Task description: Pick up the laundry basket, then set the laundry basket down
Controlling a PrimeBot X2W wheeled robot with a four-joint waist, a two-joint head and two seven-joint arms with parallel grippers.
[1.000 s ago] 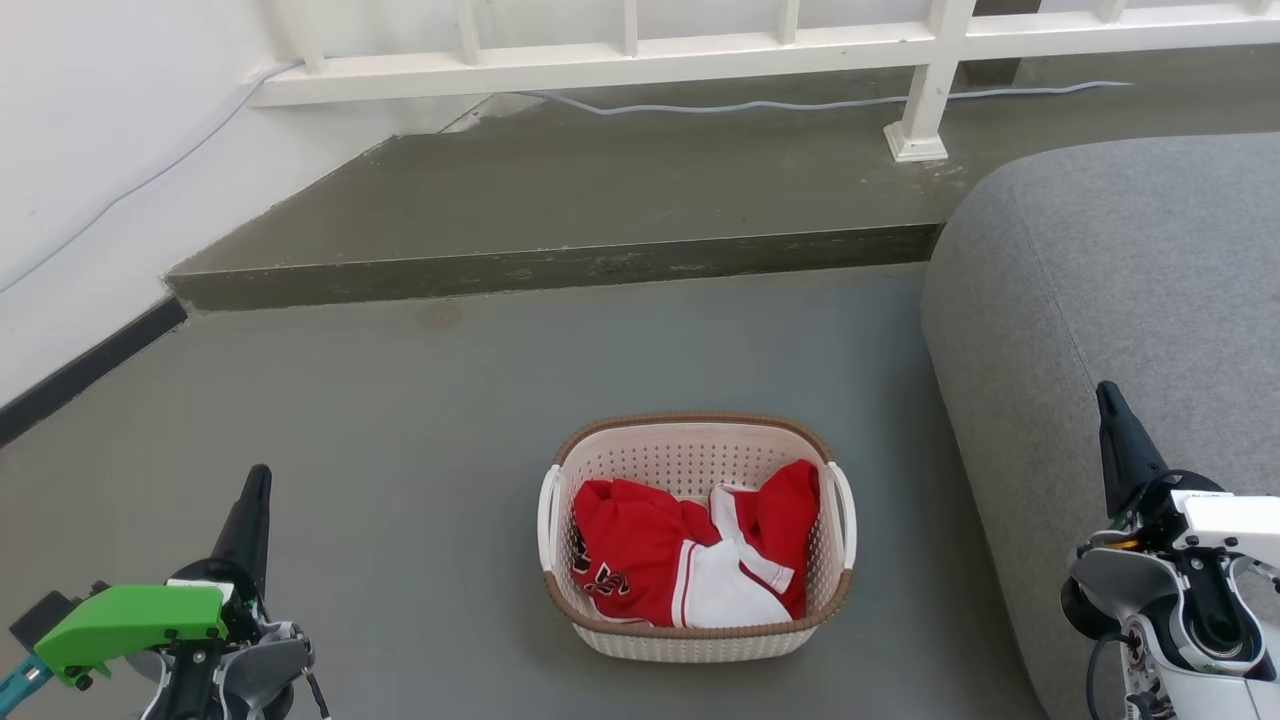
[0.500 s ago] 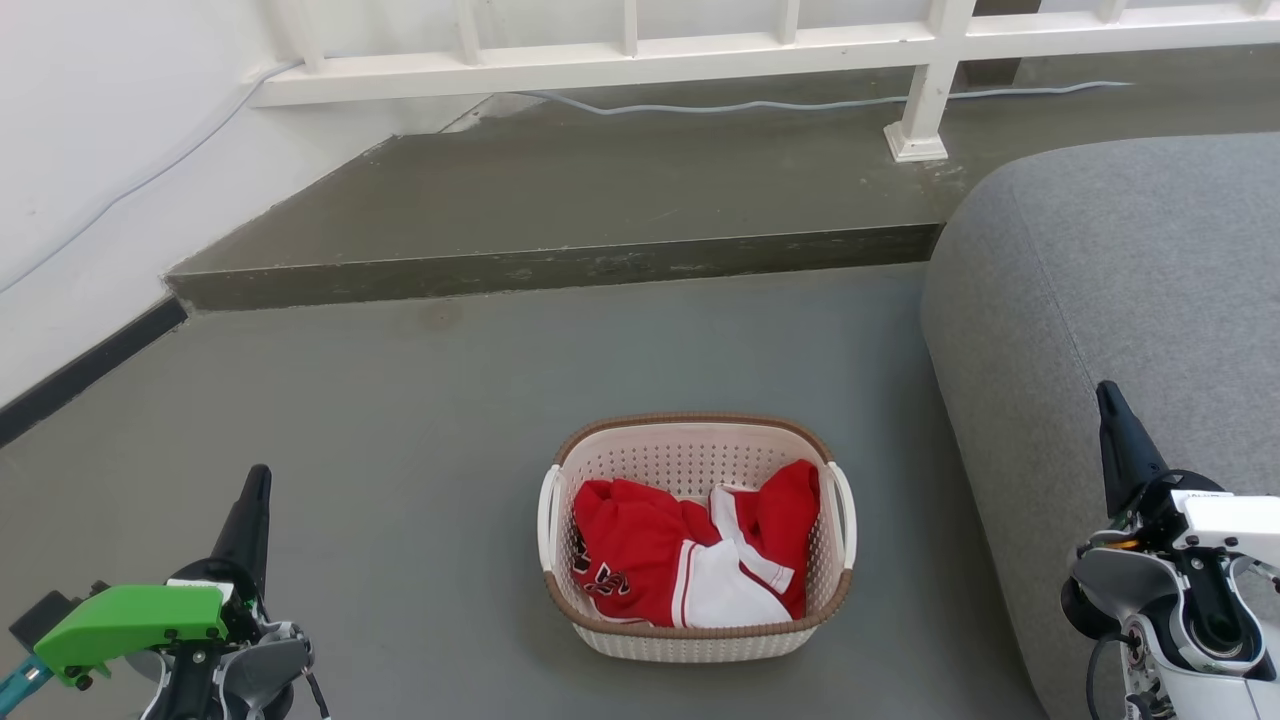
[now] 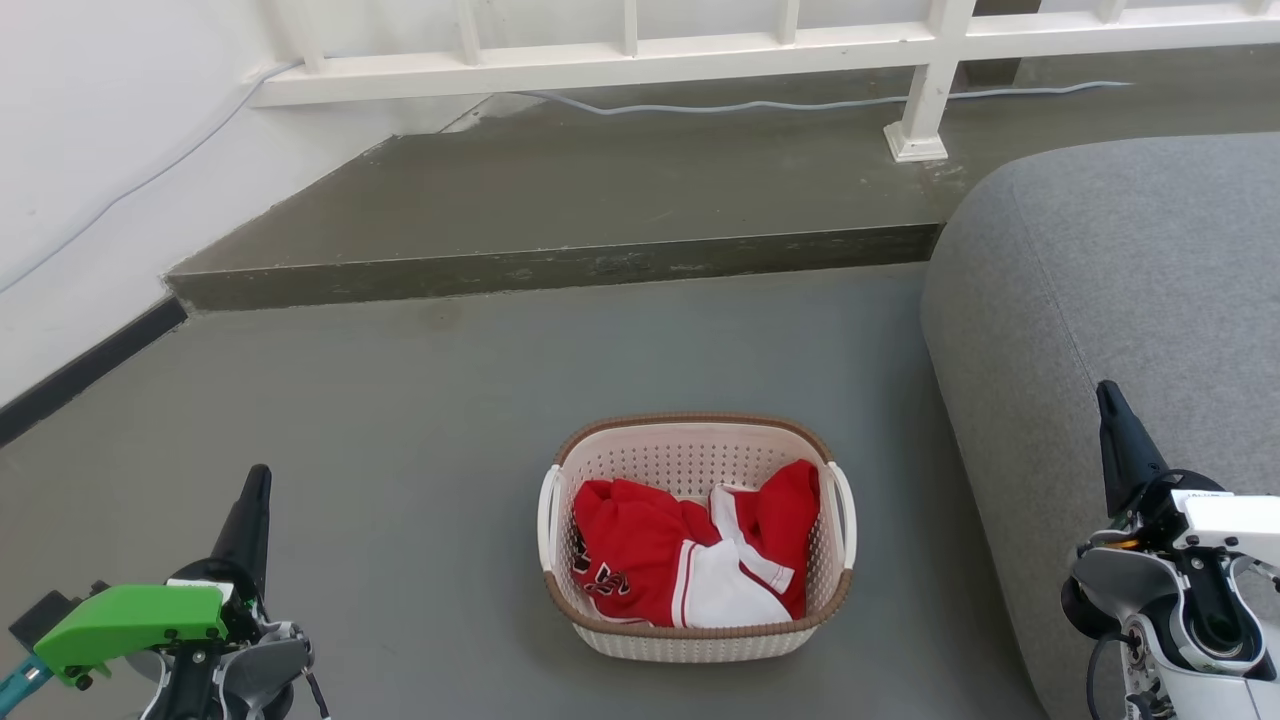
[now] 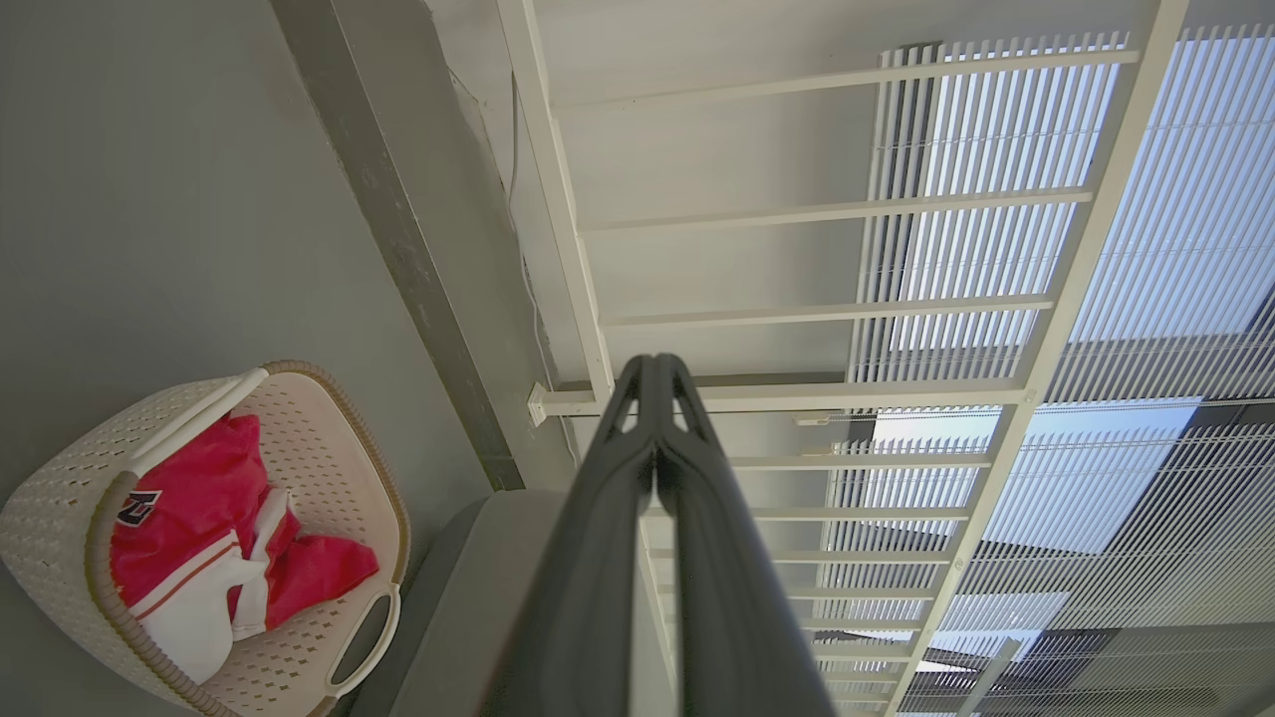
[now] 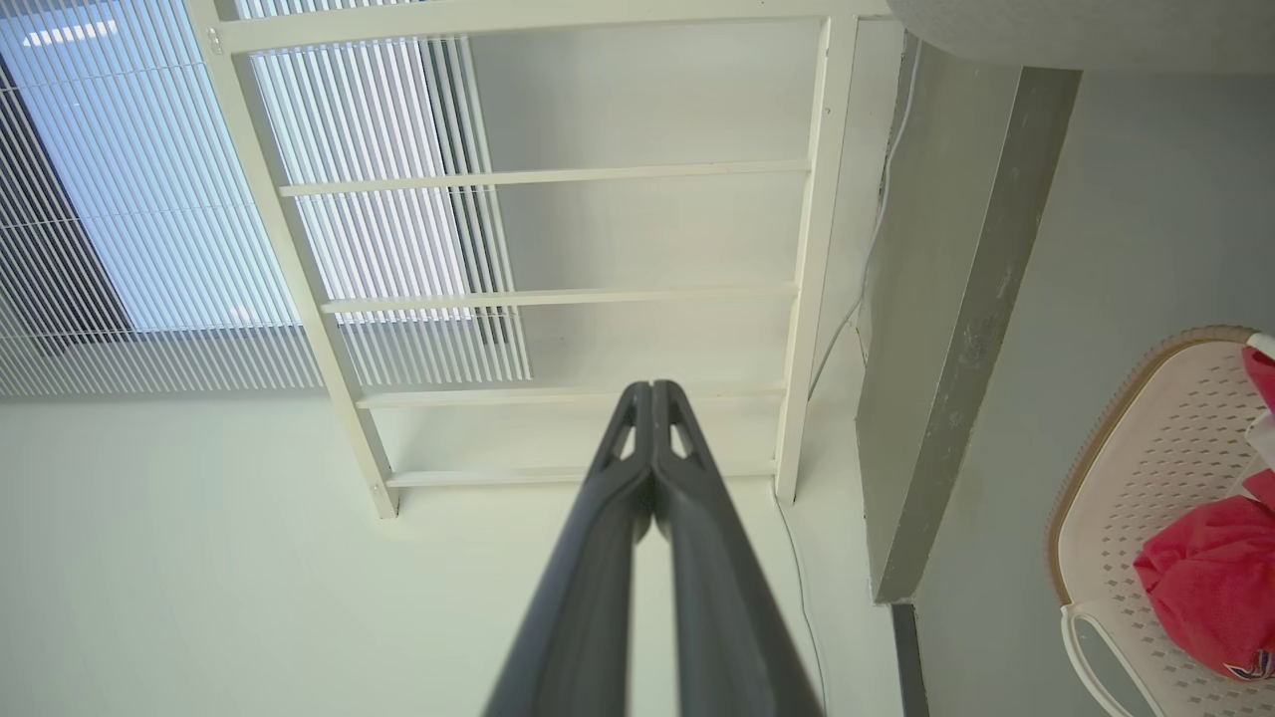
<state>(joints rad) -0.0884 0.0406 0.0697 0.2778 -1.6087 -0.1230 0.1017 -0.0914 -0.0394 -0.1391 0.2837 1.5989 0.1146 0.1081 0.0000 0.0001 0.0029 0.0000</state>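
Grey floor [image 3: 400, 420], laundry basket [image 3: 690, 455] down at six o'clock, clothes [image 3: 640, 545] inside, step [image 3: 550, 190] and white railing [image 3: 600, 60] at twelve, sofa [image 3: 1120, 280] at three, left gripper [image 3: 258, 485], right gripper [image 3: 1108, 400], jaws both pressed together.

Open floor [image 3: 400, 420] left of basket [image 3: 697, 640]; sofa [image 3: 1120, 300] crowds right.

Green left wrist cover [image 3: 130, 620], white right wrist housing [image 3: 1235, 515], long dark tapered fingers [image 3: 250, 515]

- left gripper [image 4: 655, 376]: fingers pressed together, rising from 6 o'clock
- laundry basket [image 4: 45, 523] at 8 o'clock, holding red-and-white clothing [image 4: 189, 488]
- white railing [image 4: 827, 209] toward 1 o'clock
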